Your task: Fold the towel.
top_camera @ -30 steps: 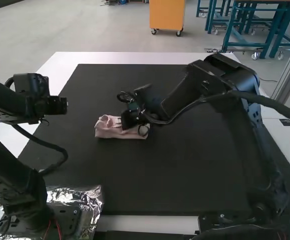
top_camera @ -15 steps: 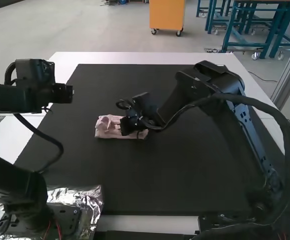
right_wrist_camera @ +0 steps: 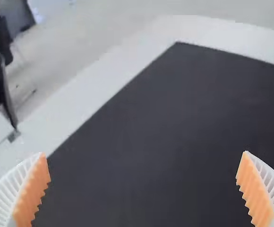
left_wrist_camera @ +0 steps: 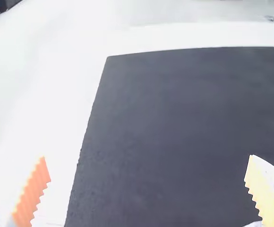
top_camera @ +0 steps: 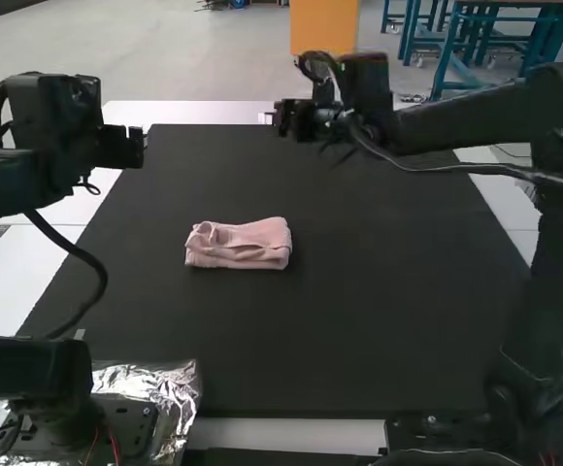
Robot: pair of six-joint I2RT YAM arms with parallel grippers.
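Pink towel (top_camera: 238, 243) lies in a compact folded bundle on the mat (top_camera: 359, 330), lower than my right gripper (right_wrist_camera: 144, 152), which is released and empty, like my left gripper (left_wrist_camera: 147, 156); I likely hold both clear to spare the folds.

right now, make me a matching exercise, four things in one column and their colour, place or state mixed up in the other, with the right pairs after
1. towel
2. mat
3. foil
4. right gripper

A. jaws apart, nothing between them
B. crinkled and silvery, at the left arm's base
C. pink, folded into a compact bundle
D. flat and black, on the white table

Pairs: 1-C, 2-D, 3-B, 4-A
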